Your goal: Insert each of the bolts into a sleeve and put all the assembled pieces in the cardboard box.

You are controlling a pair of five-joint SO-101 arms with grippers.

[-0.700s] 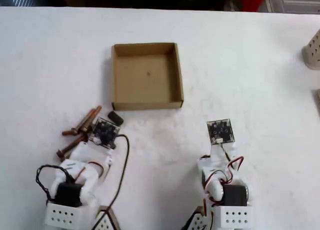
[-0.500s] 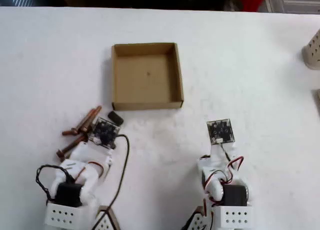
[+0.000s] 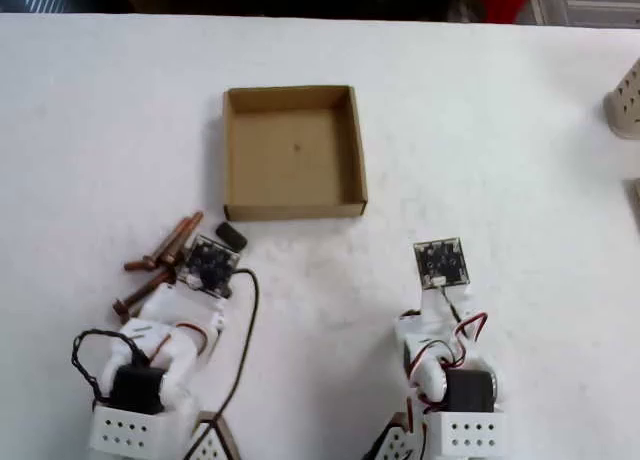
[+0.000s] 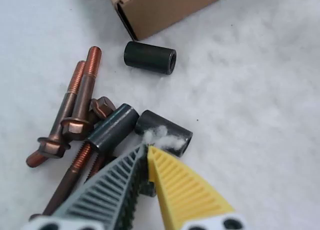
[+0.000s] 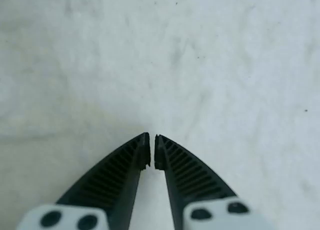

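Left wrist view: clenched left pincer (image 4: 147,148) beside bolts (image 4: 85,90), lengthwise toward cardboard box (image 4: 165,7).

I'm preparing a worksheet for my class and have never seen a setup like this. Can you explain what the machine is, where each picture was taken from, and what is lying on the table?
These are two small robot arms, the left arm and the right arm, side by side at a white table. The wide picture looks down from a fixed camera above. The other two come from cameras on the arms' wrists, looking along their pincers. On the table are a cardboard box with nothing in it, a pile of copper-coloured bolts, and four dark sleeves: one near the box, three by the bolts. The left gripper is shut above that pile, holding nothing. The right gripper is shut over bare table.
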